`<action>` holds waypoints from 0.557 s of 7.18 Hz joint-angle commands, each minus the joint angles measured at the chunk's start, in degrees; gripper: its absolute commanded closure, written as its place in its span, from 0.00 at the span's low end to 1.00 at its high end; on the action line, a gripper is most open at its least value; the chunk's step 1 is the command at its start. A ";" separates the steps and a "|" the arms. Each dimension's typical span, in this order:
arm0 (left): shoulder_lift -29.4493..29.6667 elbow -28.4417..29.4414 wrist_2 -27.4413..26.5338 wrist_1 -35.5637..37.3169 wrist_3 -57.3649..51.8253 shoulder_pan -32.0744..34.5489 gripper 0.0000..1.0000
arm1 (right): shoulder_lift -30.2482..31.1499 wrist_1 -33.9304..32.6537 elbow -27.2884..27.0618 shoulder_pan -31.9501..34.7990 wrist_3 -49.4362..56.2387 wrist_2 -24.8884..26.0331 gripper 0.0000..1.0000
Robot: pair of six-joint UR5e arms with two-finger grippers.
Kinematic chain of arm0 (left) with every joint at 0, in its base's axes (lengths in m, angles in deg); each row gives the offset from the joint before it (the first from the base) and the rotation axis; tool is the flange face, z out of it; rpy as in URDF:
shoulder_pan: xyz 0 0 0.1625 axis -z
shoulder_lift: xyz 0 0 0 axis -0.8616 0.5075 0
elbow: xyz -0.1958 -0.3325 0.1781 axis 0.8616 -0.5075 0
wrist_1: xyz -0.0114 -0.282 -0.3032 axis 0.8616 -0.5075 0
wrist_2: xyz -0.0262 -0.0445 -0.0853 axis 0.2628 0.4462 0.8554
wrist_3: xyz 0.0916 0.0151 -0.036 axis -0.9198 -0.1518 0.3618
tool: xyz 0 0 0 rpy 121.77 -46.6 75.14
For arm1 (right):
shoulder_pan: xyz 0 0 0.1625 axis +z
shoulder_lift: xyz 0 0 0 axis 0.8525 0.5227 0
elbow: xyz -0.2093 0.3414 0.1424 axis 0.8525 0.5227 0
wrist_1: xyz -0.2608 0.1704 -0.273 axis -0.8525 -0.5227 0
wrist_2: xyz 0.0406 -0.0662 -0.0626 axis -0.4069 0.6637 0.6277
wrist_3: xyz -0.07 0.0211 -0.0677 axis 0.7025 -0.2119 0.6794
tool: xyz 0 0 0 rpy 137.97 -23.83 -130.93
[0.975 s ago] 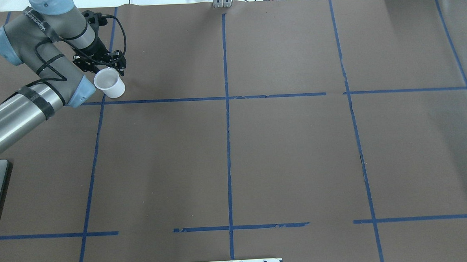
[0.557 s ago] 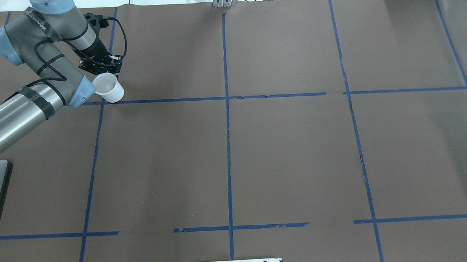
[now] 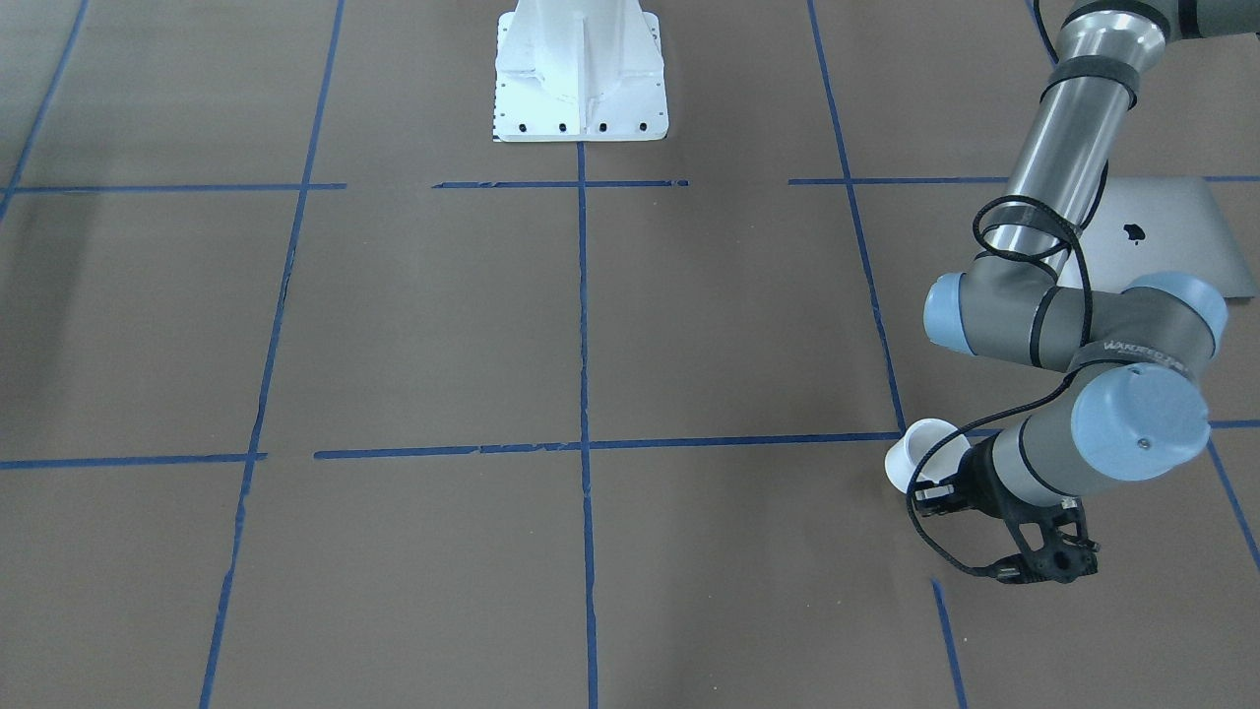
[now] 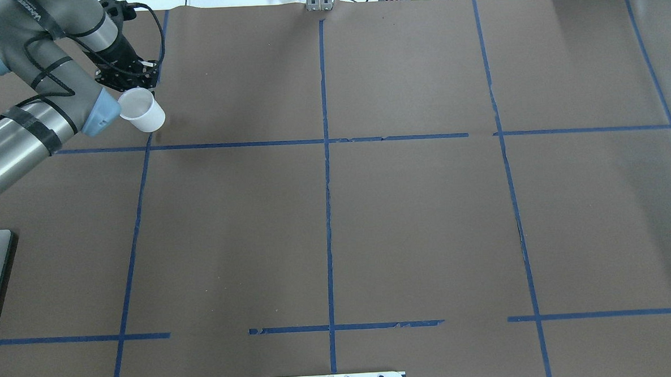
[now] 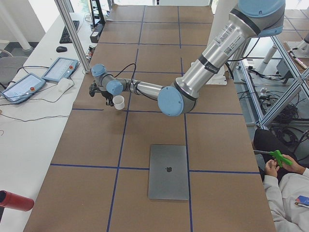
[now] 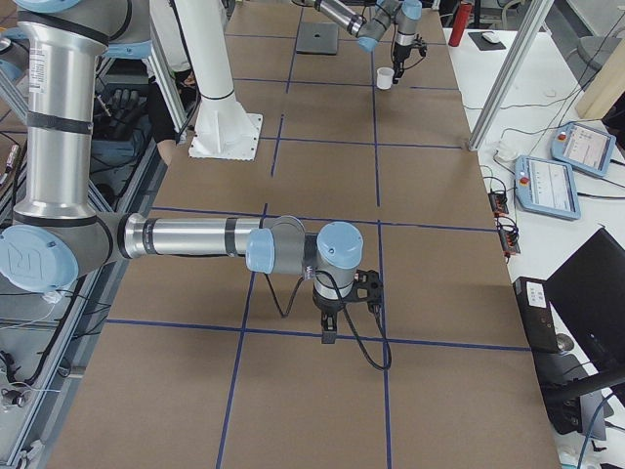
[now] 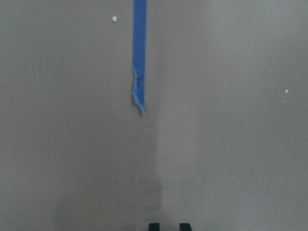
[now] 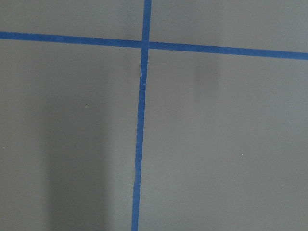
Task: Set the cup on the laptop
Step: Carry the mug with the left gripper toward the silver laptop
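Note:
The small white cup (image 4: 141,116) hangs tilted above the brown table at the far left, held by my left gripper (image 4: 134,89), which is shut on its far side. It also shows in the front view (image 3: 925,455) and the left view (image 5: 118,101). The left wrist view shows only two close fingertips (image 7: 154,226) and bare table, not the cup. The silver laptop (image 3: 1152,236) lies closed and flat nearer the robot's base, partly behind the left arm; it also shows in the left view (image 5: 169,171). My right gripper (image 6: 330,327) points down at the table far from both; I cannot tell its state.
The white robot base plate (image 3: 581,69) stands at the table's middle on the robot's side. Blue tape lines (image 4: 328,211) grid the brown cover. A seated person (image 5: 285,193) and control pendants (image 5: 29,84) are off the table's sides.
My left arm has risen and moved left and away from the robot with the cup, which stays in the gripper. More of the laptop's edge now shows at the overhead view's left.

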 commanded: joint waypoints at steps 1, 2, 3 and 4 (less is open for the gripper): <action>-6.37 -10.85 -0.01 11.72 -11.11 3.08 1.00 | 0.00 0.00 0.00 0.00 -0.04 -0.02 0.00; -11.20 -19.27 -0.10 19.36 -16.41 5.71 1.00 | 0.00 0.00 0.00 0.00 -0.04 -0.02 0.00; -15.16 -25.62 -0.28 23.79 -20.46 7.30 1.00 | 0.00 0.09 0.00 0.00 -0.04 0.07 0.00; -21.12 -31.60 -0.28 25.58 -24.68 8.89 1.00 | 0.00 0.00 0.00 0.00 -0.04 0.07 0.00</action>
